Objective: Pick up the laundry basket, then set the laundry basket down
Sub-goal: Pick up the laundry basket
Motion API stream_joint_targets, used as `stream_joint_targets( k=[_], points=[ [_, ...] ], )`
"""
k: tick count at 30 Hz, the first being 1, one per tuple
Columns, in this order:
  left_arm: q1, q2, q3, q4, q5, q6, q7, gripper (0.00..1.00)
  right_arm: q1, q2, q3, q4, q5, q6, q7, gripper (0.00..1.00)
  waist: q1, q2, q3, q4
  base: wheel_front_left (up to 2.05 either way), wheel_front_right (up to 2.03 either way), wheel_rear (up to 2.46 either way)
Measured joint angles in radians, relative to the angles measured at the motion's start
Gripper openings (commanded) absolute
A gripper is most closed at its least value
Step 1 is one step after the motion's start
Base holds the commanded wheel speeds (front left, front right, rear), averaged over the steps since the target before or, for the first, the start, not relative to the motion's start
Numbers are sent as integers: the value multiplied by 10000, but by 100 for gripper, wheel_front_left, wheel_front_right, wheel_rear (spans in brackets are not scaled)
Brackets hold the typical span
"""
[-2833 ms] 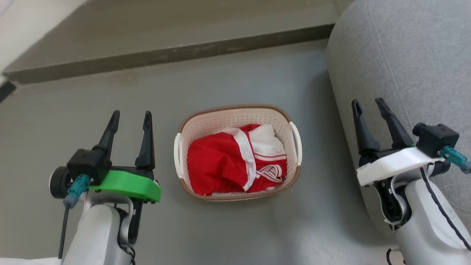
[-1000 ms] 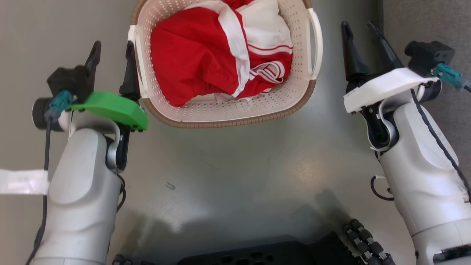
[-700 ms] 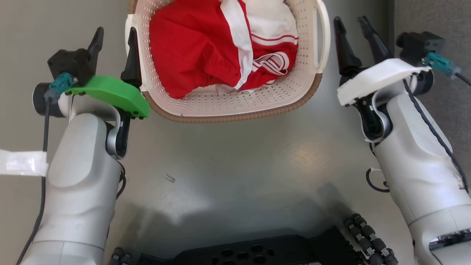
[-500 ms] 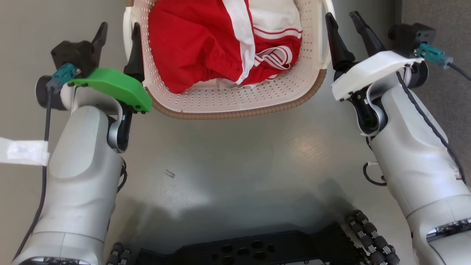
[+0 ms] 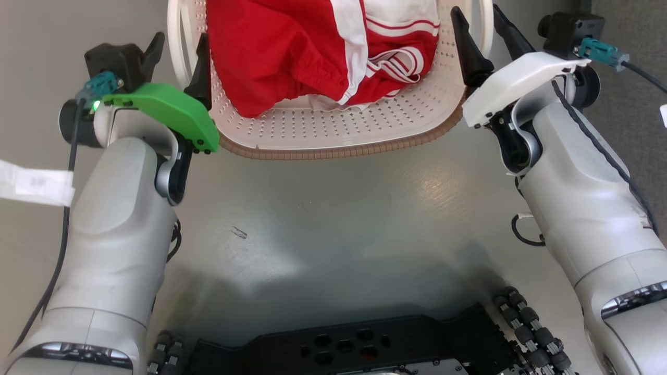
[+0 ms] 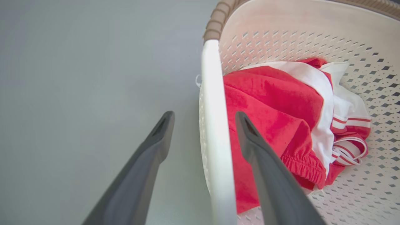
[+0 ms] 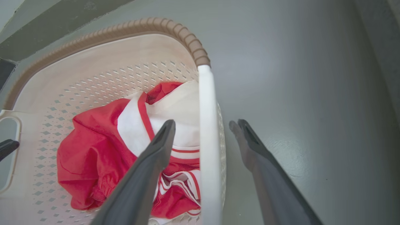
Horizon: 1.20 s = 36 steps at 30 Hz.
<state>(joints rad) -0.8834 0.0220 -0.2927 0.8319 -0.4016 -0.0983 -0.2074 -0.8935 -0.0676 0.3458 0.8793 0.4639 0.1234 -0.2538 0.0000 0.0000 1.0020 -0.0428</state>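
Note:
The laundry basket (image 5: pixel 333 130), cream-white and perforated with a brown woven-look rim, stands on the grey floor and holds red and white clothes (image 5: pixel 281 57). My left gripper (image 5: pixel 181 37) is open astride the basket's left white handle (image 6: pixel 212 109): one finger is outside the basket, the other inside against the red cloth. In the left wrist view the handle runs between the fingers of that gripper (image 6: pixel 204 117). My right gripper (image 5: pixel 475 10) is open astride the right handle (image 7: pixel 206 125) in the same way, as its own view of the gripper (image 7: pixel 203 125) shows.
Grey upholstery (image 5: pixel 641 62) rises close on the right, beside my right arm. A white label strip (image 5: pixel 31 182) is attached to my left arm's cable. My black base (image 5: pixel 344 349) sits at the bottom. A darker step (image 7: pixel 47 28) lies beyond the basket.
The head camera has tipped down. Both grippers have moved down at the basket to straddle its side handles, each with its inner finger now inside the basket. Both stay open.

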Motion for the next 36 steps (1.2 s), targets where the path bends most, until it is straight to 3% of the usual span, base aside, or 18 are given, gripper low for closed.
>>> stream_joint_targets(
  k=[10,11,12,13,14,15,17,18,36],
  points=[
    [-414,-4,-337,635,-286,-84,142,100,-412,12,316,731,451,0,0,100,0,0,222,23,0,0,0],
    [-414,-2,-364,677,-328,-84,144,100,-445,12,339,780,500,0,0,92,0,0,226,23,0,0,0],
    [-420,-2,-389,702,-368,-84,144,100,-472,13,378,846,568,0,0,77,0,0,228,24,0,0,0],
    [-436,-2,-420,736,-372,-86,144,94,-490,15,418,907,637,2,0,55,0,0,229,25,0,0,0],
    [-460,-4,-449,782,-391,-86,144,85,-503,15,449,961,698,2,0,45,0,0,230,26,0,0,0],
    [-507,-4,-491,859,-443,-86,146,73,-522,15,472,1001,759,2,0,36,0,0,231,26,0,0,0],
    [-609,-19,-593,949,-575,-150,207,25,-596,33,537,1078,855,21,0,0,0,0,232,27,0,0,0],
    [-649,-61,-631,965,-612,-173,205,0,-635,56,577,1099,880,21,0,0,0,0,232,28,0,0,0],
    [-853,-105,-1078,1691,-988,-159,-31,0,-661,81,1383,1419,1622,-6,-6,0,0,0,-338,64,0,0,0]
  ],
)
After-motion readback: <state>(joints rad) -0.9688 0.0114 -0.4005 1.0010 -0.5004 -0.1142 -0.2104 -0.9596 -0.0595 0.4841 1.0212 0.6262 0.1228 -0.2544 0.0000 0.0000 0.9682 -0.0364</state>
